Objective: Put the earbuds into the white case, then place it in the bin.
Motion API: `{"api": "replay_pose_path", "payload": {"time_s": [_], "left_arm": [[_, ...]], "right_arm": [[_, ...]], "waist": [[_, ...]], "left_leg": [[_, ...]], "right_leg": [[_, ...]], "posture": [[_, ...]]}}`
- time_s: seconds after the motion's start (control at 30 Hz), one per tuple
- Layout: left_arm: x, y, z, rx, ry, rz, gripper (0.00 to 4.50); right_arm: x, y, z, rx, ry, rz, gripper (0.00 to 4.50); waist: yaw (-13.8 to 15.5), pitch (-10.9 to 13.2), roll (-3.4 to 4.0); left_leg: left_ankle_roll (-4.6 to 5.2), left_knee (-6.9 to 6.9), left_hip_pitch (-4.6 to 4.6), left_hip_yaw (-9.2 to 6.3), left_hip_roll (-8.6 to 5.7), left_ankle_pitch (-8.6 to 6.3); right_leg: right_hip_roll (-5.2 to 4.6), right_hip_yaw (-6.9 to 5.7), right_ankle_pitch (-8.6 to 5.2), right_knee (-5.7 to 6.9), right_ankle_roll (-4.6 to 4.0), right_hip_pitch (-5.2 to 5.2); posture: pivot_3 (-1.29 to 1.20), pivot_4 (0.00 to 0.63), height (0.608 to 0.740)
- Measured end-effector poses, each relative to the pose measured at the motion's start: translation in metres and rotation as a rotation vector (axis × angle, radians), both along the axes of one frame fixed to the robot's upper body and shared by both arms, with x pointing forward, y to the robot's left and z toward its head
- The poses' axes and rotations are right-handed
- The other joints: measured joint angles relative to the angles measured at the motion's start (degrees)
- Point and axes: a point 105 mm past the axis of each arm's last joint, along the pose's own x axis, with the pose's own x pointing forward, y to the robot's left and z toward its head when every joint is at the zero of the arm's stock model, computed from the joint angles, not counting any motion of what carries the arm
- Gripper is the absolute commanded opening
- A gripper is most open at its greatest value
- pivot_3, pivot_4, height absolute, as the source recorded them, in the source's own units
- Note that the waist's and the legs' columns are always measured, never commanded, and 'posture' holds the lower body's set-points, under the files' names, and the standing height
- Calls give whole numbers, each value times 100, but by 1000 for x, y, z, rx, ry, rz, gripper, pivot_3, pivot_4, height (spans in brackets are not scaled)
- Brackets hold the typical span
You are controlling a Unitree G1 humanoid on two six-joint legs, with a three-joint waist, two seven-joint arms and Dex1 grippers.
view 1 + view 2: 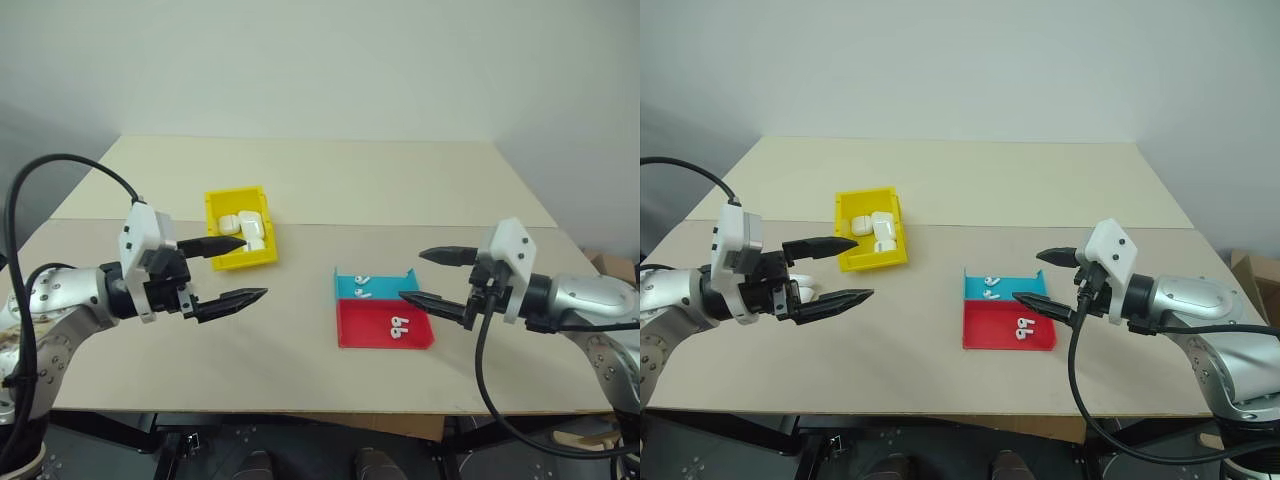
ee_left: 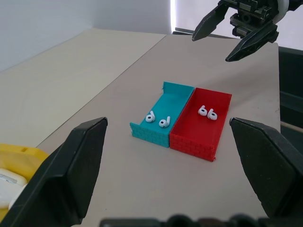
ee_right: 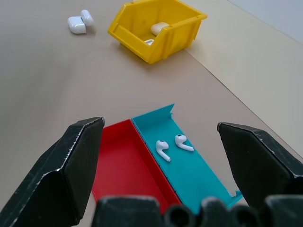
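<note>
Both grippers hover over table (image 1: 300, 380) with fingers spread, holding nothing: left gripper (image 1: 232, 272), right gripper (image 1: 432, 277). Red and blue tray (image 1: 384, 335) between them holds two pairs of earbuds (image 1: 399, 325). Open white case (image 3: 79, 22) lies on table beside yellow bin (image 1: 240, 232); bin already holds cases.

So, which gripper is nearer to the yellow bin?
Left. The left gripper hangs open just beside the yellow bin; the right gripper, also open, is across the table by the red and blue tray.

Earbuds (image 3: 171, 145) in tray (teal side) (image 3: 199, 170), yellow bin (image 3: 156, 29)
</note>
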Motion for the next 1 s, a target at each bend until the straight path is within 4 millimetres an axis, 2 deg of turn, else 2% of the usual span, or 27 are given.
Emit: {"api": "replay_pose_path", "payload": {"time_s": [0.2, 0.33, 0.5, 0.63, 0.73, 0.83, 0.93, 1.0], "left_arm": [[-2, -1, 5, -26, 10, -32, 4500], [0, 8, 5, 21, 31, 12, 4500], [16, 34, 5, 130, 49, 220, 4500], [24, 57, 6, 262, 150, 402, 4500], [30, 71, -4, 416, 353, 539, 4500], [42, 75, -18, 490, 436, 640, 4500], [65, 70, -25, 496, 566, 754, 4500], [82, 76, -28, 500, 629, 863, 4500]], "right_arm": [[0, 0, 0, 2, 0, 1, 4446], [-1, 1, 1, 10, 3, 5, 4446], [0, 2, 3, 9, 2, 1, 4446], [3, 1, 8, 6, -5, -15, 4446], [1, 3, 8, 10, 4, -10, 4446], [0, 3, 7, 8, 13, -10, 4446], [0, 4, 7, 8, 15, -12, 4446], [1, 5, 7, 10, 18, -11, 4446]], "waist": [[-1, 0, 0], [-11, 0, 0], [-8, 1, -1], [-10, 4, -7], [35, 7, -10], [34, 7, -10], [92, 8, -13], [114, 8, -13]], "left_leg": [[0, 0, 0, 0, 0, 0], [0, 0, 1, 0, 0, 0], [0, 0, 2, -1, 0, 0], [0, -1, -1, -2, 1, 0], [0, -1, -1, -14, -10, 0], [0, -1, -5, -15, -9, 0], [0, 10, -13, -37, -12, 1], [0, 10, -13, -39, -13, 0]], "right_leg": [[0, 0, 0, 0, 0, 0], [0, 0, -1, 1, 1, 0], [0, -1, -4, 0, 7, 0], [1, -2, -11, -1, 17, -3], [-2, -9, -22, -1, 36, 3], [-1, -9, -24, -1, 40, 0], [3, -24, -22, 4, 38, 2], [3, -25, -20, 2, 32, 2]], "posture": [[0, 150, 740], [0, 150, 740], [0, 150, 740], [0, 150, 740], [0, 150, 740], [0, 150, 740], [0, 150, 740], [0, 150, 740]]}}
